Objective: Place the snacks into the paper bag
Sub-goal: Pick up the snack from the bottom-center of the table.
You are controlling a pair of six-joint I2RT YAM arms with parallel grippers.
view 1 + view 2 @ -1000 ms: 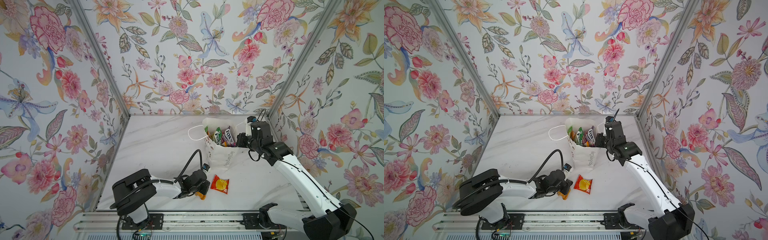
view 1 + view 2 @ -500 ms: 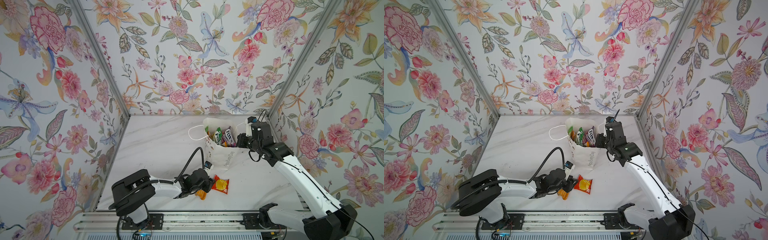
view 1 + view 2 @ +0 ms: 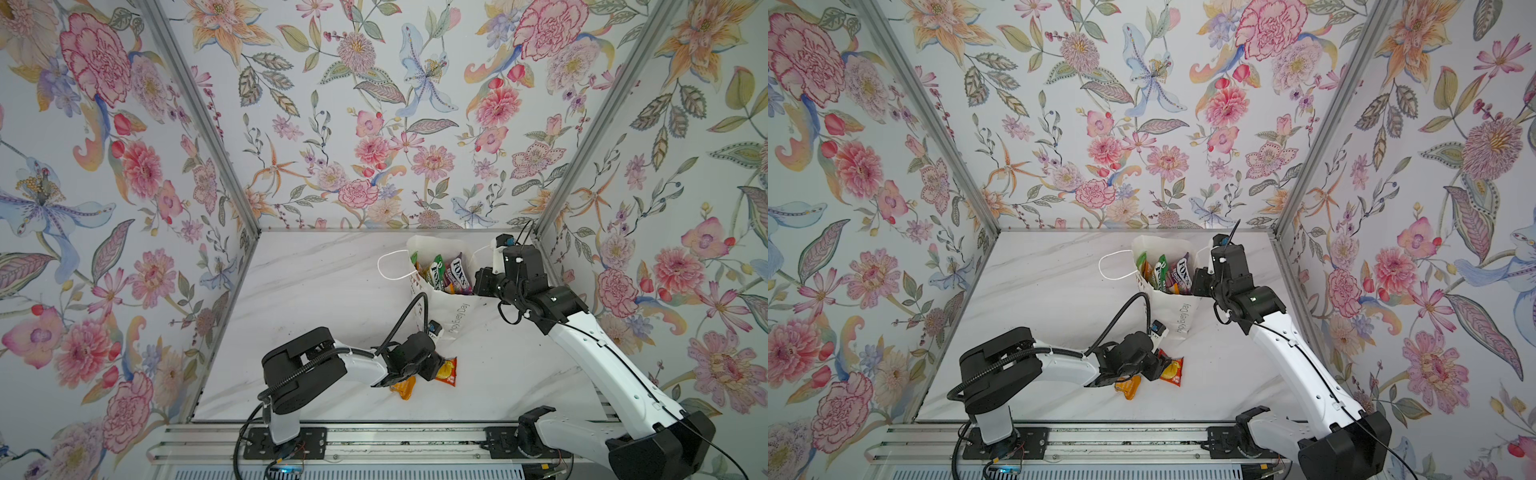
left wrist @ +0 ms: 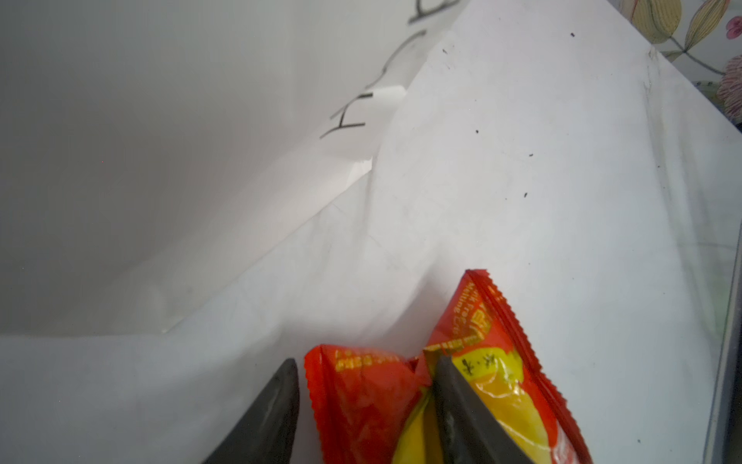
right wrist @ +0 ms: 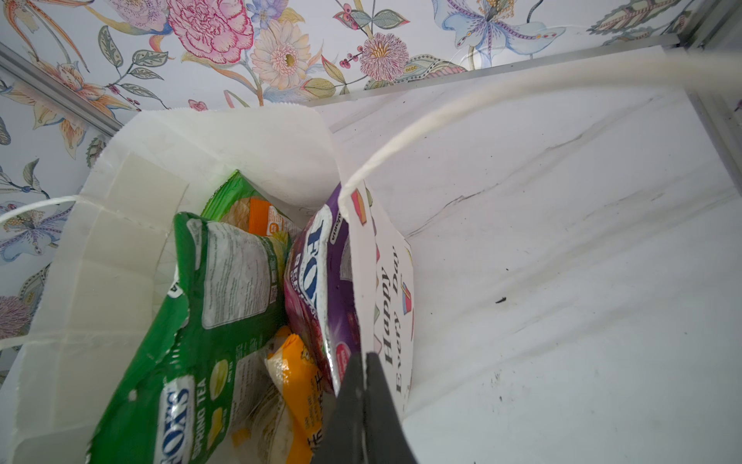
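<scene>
On the marbled counter (image 3: 324,291), far and to the right: the paper bag (image 3: 440,309), upright, mouth open, already crowded with packets (a green FOX'S packet (image 5: 192,341) and a purple FOX'S packet (image 5: 321,281) among those legible). Clamped at its right rim by the right end effector (image 5: 363,385), jaws fully closed on the paper, so propped open.

Near edge, low over the counter: the left end effector (image 4: 363,405), jaws about half apart and straddling the red-orange sachet (image 4: 361,401), one finger lying across its yellow panel; no squeeze evident. Just beside the sachet, to the left and nearer, lying loose: an orange-wrapped bar (image 3: 404,386).

Pick-up of the sachet in hand, by the look of it. Next: close on the sachet, lift clear, carry far and right over the bag's mouth without clipping the near wall, release; then back for the bar.
</scene>
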